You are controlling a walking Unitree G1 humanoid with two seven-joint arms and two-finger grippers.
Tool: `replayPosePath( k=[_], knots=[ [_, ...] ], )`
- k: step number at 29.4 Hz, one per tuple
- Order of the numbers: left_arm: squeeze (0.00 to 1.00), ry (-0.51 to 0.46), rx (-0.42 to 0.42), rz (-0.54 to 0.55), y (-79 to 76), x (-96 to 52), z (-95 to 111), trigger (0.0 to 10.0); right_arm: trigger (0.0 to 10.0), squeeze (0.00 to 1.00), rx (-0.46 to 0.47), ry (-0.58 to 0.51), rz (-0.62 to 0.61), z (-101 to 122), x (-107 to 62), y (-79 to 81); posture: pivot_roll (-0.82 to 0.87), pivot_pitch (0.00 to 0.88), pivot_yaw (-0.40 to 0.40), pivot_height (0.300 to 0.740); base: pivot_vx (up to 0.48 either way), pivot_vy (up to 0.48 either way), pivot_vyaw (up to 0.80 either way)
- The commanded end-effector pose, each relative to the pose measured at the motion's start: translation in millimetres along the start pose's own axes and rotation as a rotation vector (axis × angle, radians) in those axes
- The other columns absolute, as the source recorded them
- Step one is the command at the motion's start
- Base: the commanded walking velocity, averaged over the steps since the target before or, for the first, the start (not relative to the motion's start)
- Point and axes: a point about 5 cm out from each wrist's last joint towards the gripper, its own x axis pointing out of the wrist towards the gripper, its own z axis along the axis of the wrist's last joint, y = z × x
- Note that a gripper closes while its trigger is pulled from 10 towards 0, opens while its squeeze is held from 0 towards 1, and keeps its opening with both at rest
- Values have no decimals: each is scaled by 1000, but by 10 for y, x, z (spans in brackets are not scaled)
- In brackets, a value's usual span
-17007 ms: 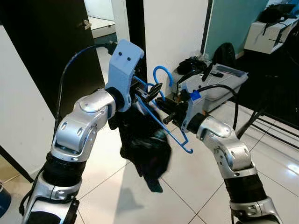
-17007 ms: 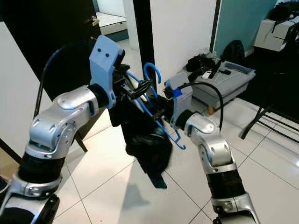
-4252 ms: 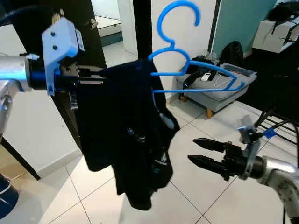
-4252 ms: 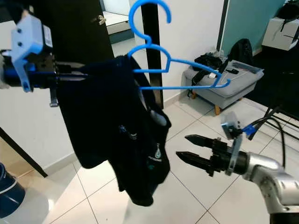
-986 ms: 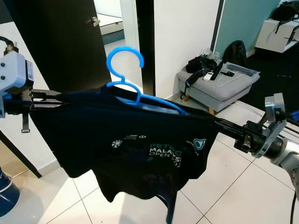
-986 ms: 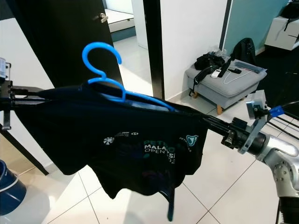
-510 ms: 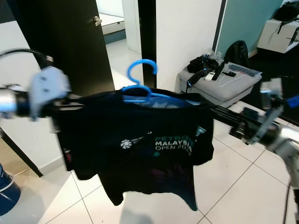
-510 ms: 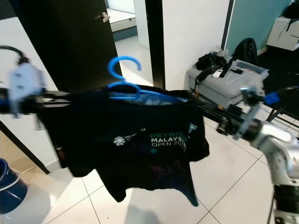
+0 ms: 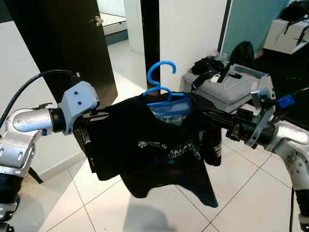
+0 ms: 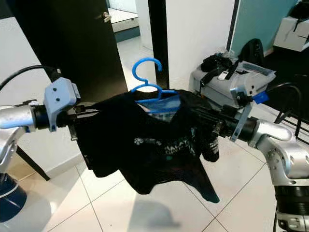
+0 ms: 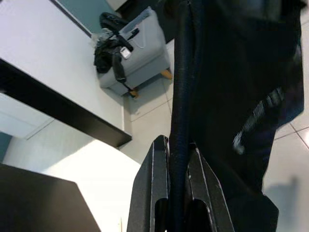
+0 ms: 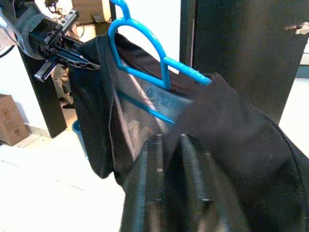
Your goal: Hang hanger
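1. The left gripper is closed on one shoulder of a black shirt; the left wrist view shows its two fingers pinched on a fold of the dark cloth.
2. The right gripper holds the shirt's other shoulder, fingers clamped on the fabric; in the right wrist view the cloth bunches over and between its fingers.
3. The shirt hangs stretched between the two grippers at chest height, over a white tiled floor. Pale print runs across its front, and its hem sags to a point on the right side.
4. A blue hanger sits inside the shirt's neck. Its hook stands upright above the collar in open air, touching nothing, and its bar shows through the neck opening.
5. The two silver arms reach inward from each side, the left with a blue wrist housing and a black cable arching above it.
6. Behind the shirt, a dark door stands on the left and a white wall in the middle.
7. Farther back on the right, a grey footstool carries black straps and small items, with a teal wall beyond it.
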Motion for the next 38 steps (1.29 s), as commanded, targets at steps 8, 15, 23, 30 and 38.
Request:
replayPosePath(
  k=[8, 15, 23, 30, 38],
  knots=[
    [0, 36, -88, 144, -22, -30, -166, 10000, 10000, 1000, -25, 58, -79, -36, -190, -90, -47, 0, 48, 731, 0, 0, 0],
    [0, 13, -219, 284, -123, 76, -309, 10000, 10000, 745, -48, 14, -239, 10, -198, -234, -57, 0, 50, 731, 0, 0, 0],
    [0, -53, -688, 632, -613, 277, -605, 10000, 10000, 0, 309, -124, -341, -455, 449, 39, -60, 0, 26, 731, 0, 0, -364],
    [0, 32, -799, 718, -1209, 240, -637, 10000, 10000, 0, 515, -105, -292, -854, 895, 598, -15, 0, -28, 731, 0, 0, -800],
    [0, 133, -731, 736, -1516, 30, -628, 10000, 10000, 0, 442, -18, -331, -1011, 785, 749, -7, 0, -48, 731, 0, 0, -800]
  ],
)
